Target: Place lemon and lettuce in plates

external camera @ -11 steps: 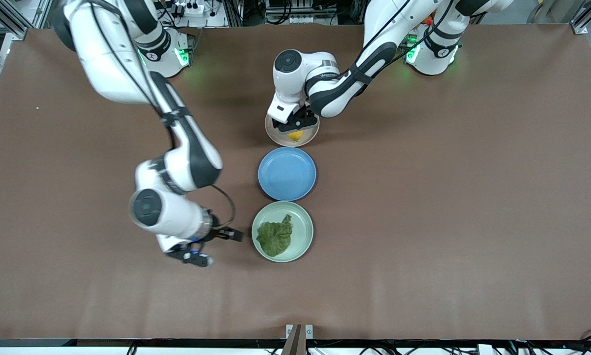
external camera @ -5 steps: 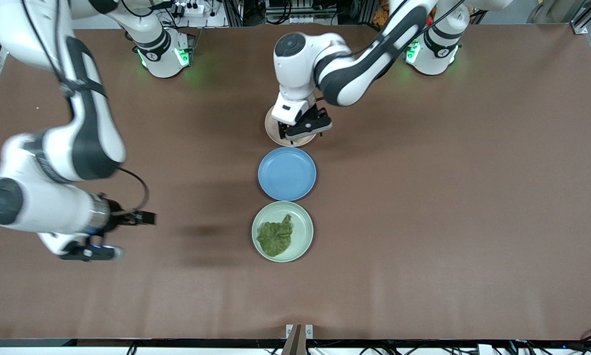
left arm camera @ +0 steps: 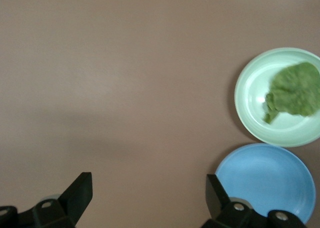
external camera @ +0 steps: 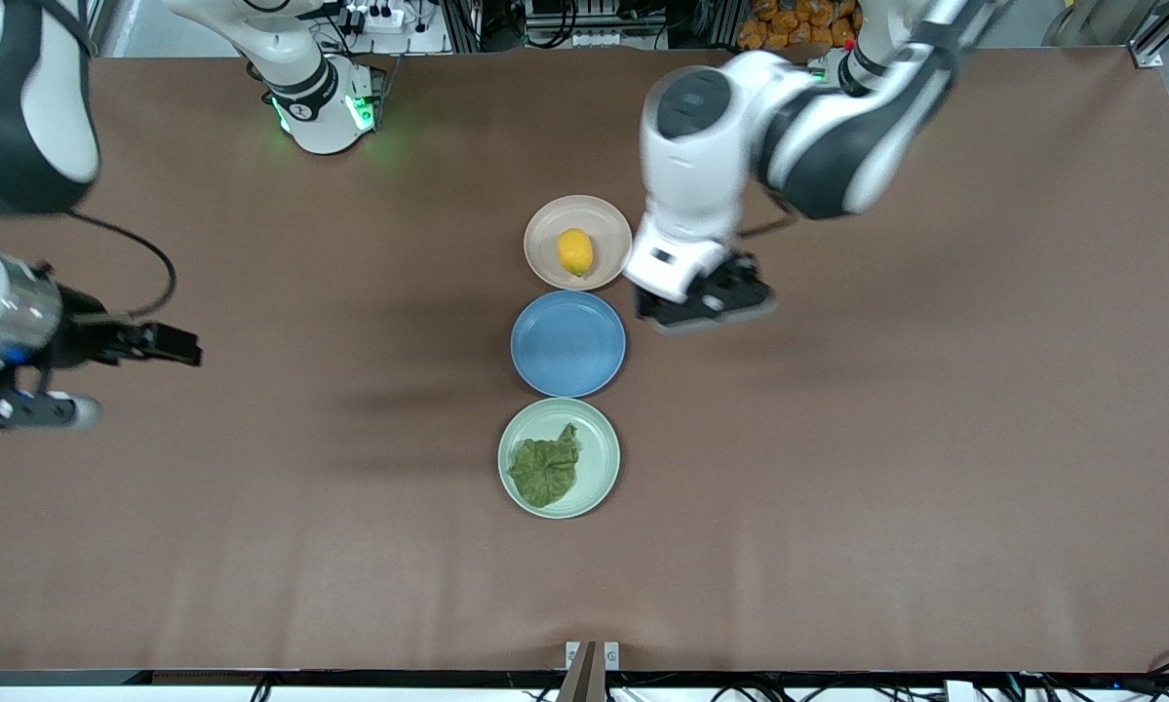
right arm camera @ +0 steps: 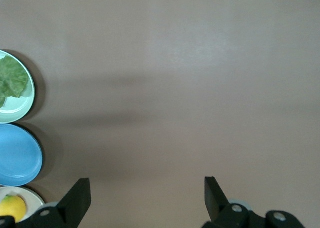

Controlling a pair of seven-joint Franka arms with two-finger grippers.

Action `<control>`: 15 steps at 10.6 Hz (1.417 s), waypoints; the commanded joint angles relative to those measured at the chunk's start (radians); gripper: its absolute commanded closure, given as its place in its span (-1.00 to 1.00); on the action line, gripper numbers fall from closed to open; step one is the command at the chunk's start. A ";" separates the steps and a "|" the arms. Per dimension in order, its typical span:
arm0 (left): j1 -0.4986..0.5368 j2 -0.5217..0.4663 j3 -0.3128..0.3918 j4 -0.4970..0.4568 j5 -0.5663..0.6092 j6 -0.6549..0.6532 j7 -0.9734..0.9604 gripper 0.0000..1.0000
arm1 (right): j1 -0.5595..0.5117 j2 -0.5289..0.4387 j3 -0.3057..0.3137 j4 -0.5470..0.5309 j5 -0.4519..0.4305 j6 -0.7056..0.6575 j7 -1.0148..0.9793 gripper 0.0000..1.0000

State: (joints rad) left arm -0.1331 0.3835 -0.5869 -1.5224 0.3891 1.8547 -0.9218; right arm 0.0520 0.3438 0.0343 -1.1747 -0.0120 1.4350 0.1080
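The lemon (external camera: 574, 252) lies in the beige-pink plate (external camera: 545, 226). The lettuce (external camera: 545, 469) lies in the mint green plate (external camera: 601, 450), which is nearest the front camera. My left gripper (external camera: 706, 304) is open and empty over bare table beside the beige and blue plates. Its wrist view shows the lettuce (left arm camera: 293, 92) in the mint plate (left arm camera: 246, 104). My right gripper (external camera: 43, 409) is open and empty over the table at the right arm's end. Its wrist view shows the lemon (right arm camera: 11, 207) and the lettuce (right arm camera: 11, 77).
A blue plate (external camera: 567, 343) stands bare between the two other plates; it also shows in the left wrist view (left arm camera: 265, 180) and the right wrist view (right arm camera: 17, 160). The brown table (external camera: 886, 439) spreads wide on both sides of the plate row.
My left gripper has let go of the lemon, risen and moved off the beige plate toward the left arm's end. My right arm has swung away from the mint plate toward its own end.
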 commanded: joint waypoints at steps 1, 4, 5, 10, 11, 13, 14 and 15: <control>0.110 -0.032 -0.011 0.045 -0.076 -0.041 0.165 -1.00 | -0.004 -0.089 0.013 -0.056 -0.036 -0.013 -0.004 -1.00; 0.235 -0.089 -0.010 0.044 -0.134 -0.089 0.341 -1.00 | -0.004 -0.143 0.013 -0.057 -0.036 -0.071 -0.004 -1.00; 0.283 -0.103 -0.010 0.044 -0.150 -0.104 0.398 -1.00 | -0.006 -0.167 0.013 -0.072 -0.036 -0.080 -0.005 -1.00; 0.201 -0.210 0.323 0.041 -0.295 -0.184 0.772 -1.00 | -0.020 -0.239 0.013 -0.155 -0.037 -0.033 -0.071 -1.00; 0.195 -0.225 0.375 0.041 -0.330 -0.192 0.829 -1.00 | -0.021 -0.250 0.013 -0.183 -0.037 0.025 -0.073 -1.00; 0.193 -0.248 0.421 0.031 -0.340 -0.193 0.905 -1.00 | -0.021 -0.273 0.013 -0.241 -0.036 0.135 -0.077 -1.00; 0.191 -0.253 0.423 0.031 -0.340 -0.195 0.900 -1.00 | -0.021 -0.282 0.013 -0.268 -0.036 0.166 -0.077 -1.00; 0.191 -0.268 0.421 0.033 -0.340 -0.195 0.900 -1.00 | -0.021 -0.285 0.013 -0.287 -0.036 0.206 -0.077 -1.00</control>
State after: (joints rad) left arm 0.0772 0.1570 -0.1808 -1.4681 0.0730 1.6693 -0.0380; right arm 0.0440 0.1156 0.0368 -1.3785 -0.0323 1.5843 0.0464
